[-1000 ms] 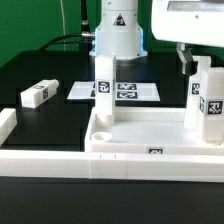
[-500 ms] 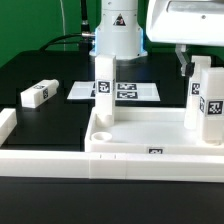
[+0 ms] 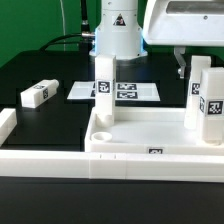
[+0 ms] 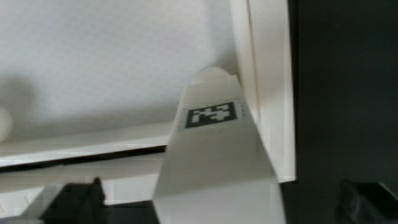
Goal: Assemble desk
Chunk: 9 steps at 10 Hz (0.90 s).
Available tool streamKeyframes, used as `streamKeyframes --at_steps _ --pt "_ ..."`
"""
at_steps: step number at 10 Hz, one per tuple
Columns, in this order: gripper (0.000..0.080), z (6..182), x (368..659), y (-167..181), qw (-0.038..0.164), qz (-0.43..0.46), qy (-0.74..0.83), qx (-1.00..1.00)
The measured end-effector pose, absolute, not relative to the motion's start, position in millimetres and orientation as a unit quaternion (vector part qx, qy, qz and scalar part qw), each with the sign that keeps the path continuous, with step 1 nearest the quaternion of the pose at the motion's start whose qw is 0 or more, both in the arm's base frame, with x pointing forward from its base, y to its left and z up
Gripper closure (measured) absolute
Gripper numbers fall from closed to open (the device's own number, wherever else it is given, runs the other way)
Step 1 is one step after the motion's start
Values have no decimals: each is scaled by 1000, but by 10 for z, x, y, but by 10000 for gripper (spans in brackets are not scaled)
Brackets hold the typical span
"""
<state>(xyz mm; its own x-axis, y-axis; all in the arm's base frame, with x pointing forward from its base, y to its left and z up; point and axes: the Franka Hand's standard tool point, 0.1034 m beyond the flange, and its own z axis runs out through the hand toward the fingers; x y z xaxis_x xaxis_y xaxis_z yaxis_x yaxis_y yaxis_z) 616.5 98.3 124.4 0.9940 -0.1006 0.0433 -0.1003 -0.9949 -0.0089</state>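
Note:
The white desk top (image 3: 150,128) lies rim up at the front. One white tagged leg (image 3: 103,88) stands upright in its corner socket on the exterior view's left. Two more legs stand on the right, one behind (image 3: 200,85) and one in front (image 3: 212,112). A loose leg (image 3: 35,95) lies on the black table at the left. My gripper (image 3: 192,60) hangs over the front right leg, open. In the wrist view that tagged leg (image 4: 214,120) rises between my dark fingers (image 4: 80,203), above the desk top's rim (image 4: 267,60); I cannot tell whether they touch it.
The marker board (image 3: 130,92) lies flat behind the desk top, in front of the robot base (image 3: 118,40). White rails (image 3: 8,122) run along the left and front of the table.
The hand has turned in place. The jaws stay open and the legs have not moved.

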Motion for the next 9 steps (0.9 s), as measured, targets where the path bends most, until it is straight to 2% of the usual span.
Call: streamKeyframes --at_steps 2,4,9 --pt "165 1244 6166 975 3 -22 50 -999" --pt "511 1245 6167 974 3 -22 50 -998" --pt "509 1249 6171 979 6 -22 123 -992"
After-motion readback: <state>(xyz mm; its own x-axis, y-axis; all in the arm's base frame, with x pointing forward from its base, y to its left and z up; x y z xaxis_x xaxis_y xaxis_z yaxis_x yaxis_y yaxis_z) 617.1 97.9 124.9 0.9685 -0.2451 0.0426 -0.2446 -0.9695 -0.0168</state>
